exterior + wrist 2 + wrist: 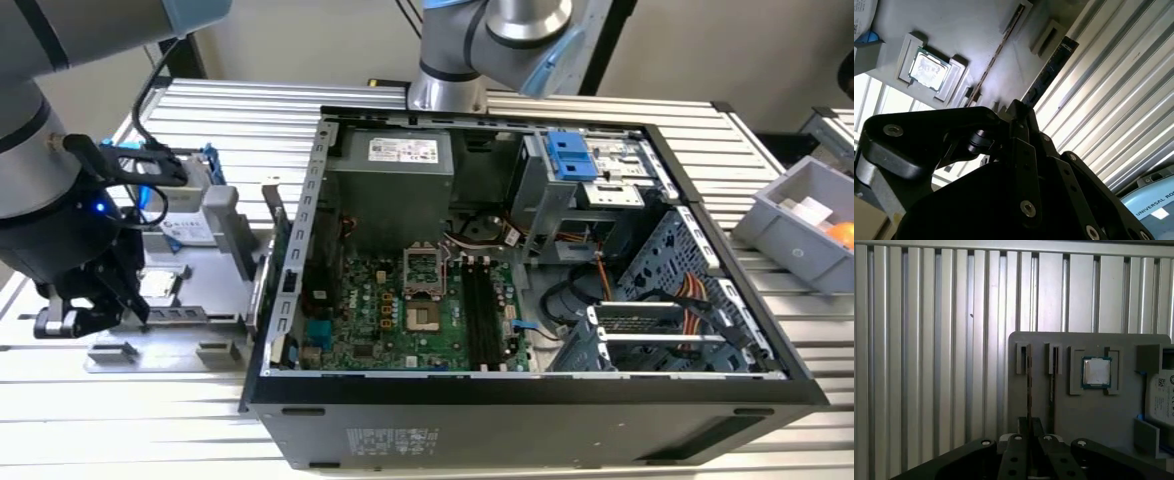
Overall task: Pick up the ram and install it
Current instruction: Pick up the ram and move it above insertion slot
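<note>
while the gripper (1029, 424) hangs low over the grey tray (1089, 415) at the exterior view's left, well apart from the open computer case (534, 410), the ram (1029, 385) is held on edge in its fingers just above that tray. it runs straight into the gripper, with a second stick (1052, 385) just beside it. the gripper has closed on the ram. the ram looks light, stiff, thin and probably fragile, so holding its flat faces at mid-length should stop it tipping.
</note>
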`<state>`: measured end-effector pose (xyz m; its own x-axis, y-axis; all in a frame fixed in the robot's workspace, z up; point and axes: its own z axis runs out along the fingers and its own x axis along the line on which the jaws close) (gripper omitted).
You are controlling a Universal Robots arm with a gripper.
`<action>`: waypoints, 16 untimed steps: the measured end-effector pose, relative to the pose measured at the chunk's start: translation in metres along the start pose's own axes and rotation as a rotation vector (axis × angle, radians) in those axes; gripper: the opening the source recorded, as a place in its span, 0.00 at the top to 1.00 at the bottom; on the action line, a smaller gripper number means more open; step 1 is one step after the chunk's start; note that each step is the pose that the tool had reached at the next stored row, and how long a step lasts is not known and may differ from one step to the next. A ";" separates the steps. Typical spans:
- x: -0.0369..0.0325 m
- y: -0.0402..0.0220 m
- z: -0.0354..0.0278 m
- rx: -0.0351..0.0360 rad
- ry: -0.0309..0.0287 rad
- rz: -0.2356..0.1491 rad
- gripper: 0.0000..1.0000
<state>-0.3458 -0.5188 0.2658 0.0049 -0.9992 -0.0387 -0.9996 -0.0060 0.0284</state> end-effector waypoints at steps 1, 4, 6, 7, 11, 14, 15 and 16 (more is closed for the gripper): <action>0.0000 0.0000 -0.0009 0.0001 -0.0001 0.002 1.00; -0.0001 0.0001 -0.0036 0.0006 -0.0006 0.010 1.00; -0.0002 0.0001 -0.0059 0.0006 -0.0006 0.012 1.00; -0.0003 0.0002 -0.0074 0.0005 -0.0006 0.012 1.00; -0.0005 0.0004 -0.0124 0.0006 -0.0006 0.012 1.00; -0.0006 0.0005 -0.0156 0.0004 -0.0005 0.012 1.00; -0.0007 0.0005 -0.0166 0.0007 -0.0007 0.012 1.00; -0.0007 0.0005 -0.0178 0.0005 -0.0005 0.012 1.00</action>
<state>-0.3458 -0.5188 0.2836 -0.0070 -0.9992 -0.0389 -0.9996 0.0059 0.0284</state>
